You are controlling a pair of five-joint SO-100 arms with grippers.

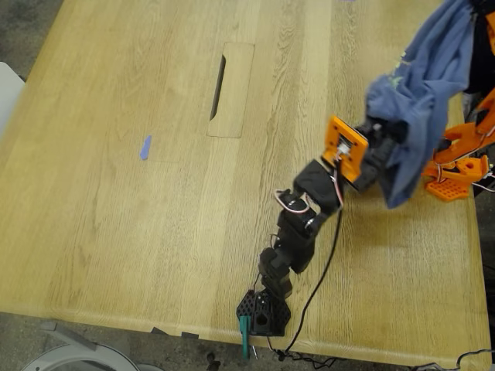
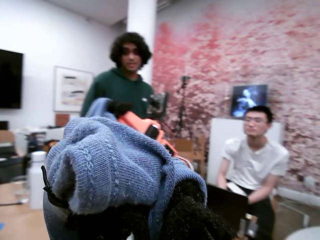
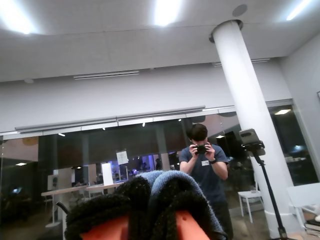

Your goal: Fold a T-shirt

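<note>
The slate-blue T-shirt [image 1: 429, 85] hangs bunched in the air over the table's right side in the exterior view, clear of the wood. My first gripper [image 1: 387, 143], on the black arm, is shut on a fold of it; the first wrist view shows the cloth [image 2: 110, 165] clamped over the black padded fingers [image 2: 195, 215]. My second gripper [image 3: 150, 215], orange with black pads, is shut on another part of the shirt [image 3: 172, 182]. The orange arm [image 1: 464, 154] stands at the exterior view's right edge; its jaws are hidden there by cloth.
The wooden table [image 1: 116, 216] has a small blue tape strip [image 1: 145, 147] and an inset panel with a slot [image 1: 230, 89]. The black arm's base [image 1: 263, 313] is clamped at the front edge. People show in the wrist views [image 2: 127, 80] [image 3: 202, 160].
</note>
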